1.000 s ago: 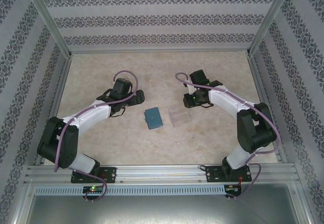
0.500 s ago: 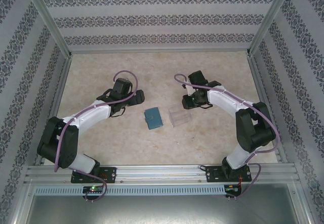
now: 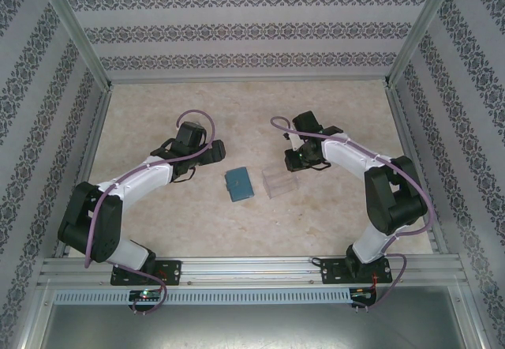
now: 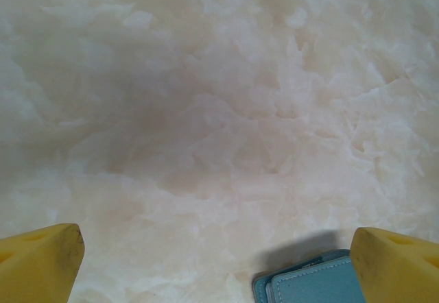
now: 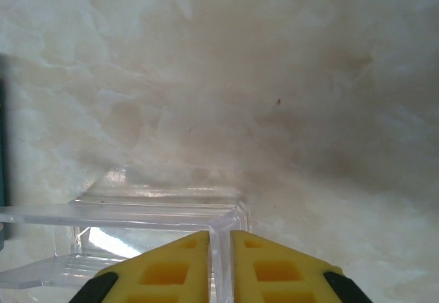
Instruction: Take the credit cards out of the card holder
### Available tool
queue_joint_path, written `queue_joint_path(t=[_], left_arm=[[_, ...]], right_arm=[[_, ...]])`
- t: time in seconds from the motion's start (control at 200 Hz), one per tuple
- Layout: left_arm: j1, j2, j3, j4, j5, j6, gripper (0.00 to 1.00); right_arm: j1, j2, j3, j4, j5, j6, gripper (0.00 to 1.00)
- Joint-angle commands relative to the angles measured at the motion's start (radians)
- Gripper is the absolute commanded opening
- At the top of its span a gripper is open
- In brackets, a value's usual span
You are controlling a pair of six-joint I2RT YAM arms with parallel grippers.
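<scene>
The teal card holder (image 3: pixel 238 184) lies closed and flat on the pale marbled surface (image 3: pixel 158 112), about midway between the two arms. Just to its right sits a clear tray (image 3: pixel 279 182) (a narrow gap keeps them apart). The right end effector (image 5: pixel 219 265) has its yellow fingers (image 5: pixel 274 272) pinched together on one wall of that tray. The left end effector (image 4: pixel 216 265) hangs well above the surface at the holder's other side, spread wide, with the holder's corner beside its right finger.
</scene>
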Motion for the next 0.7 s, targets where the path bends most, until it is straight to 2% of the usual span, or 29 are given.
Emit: queue_joint_path(t=[0.0, 0.185, 0.36, 0.465, 0.56, 0.694], left_arm=[[-0.009, -0.005, 0.01, -0.038, -0.001, -0.02, 1.0], [-0.01, -0.004, 0.017, -0.048, -0.001, -0.02, 1.0], [-0.011, -0.008, 0.027, -0.068, -0.007, -0.016, 1.0], [-0.01, -0.007, 0.037, -0.094, -0.018, -0.01, 1.0], [-0.009, -0.005, 0.044, -0.109, -0.021, -0.007, 1.0], [-0.01, 0.001, 0.051, -0.123, -0.016, -0.001, 1.0]], right_arm=[[0.007, -0.024, -0.002, -0.021, 0.027, 0.008, 0.15], [0.007, -0.054, 0.007, -0.022, 0.069, 0.074, 0.11], [0.017, -0.054, 0.049, -0.027, 0.127, 0.203, 0.05], [0.027, -0.017, 0.106, -0.036, 0.142, 0.278, 0.03], [0.053, 0.044, 0.189, -0.078, 0.222, 0.332, 0.02], [0.08, 0.114, 0.288, -0.084, 0.266, 0.375, 0.01]])
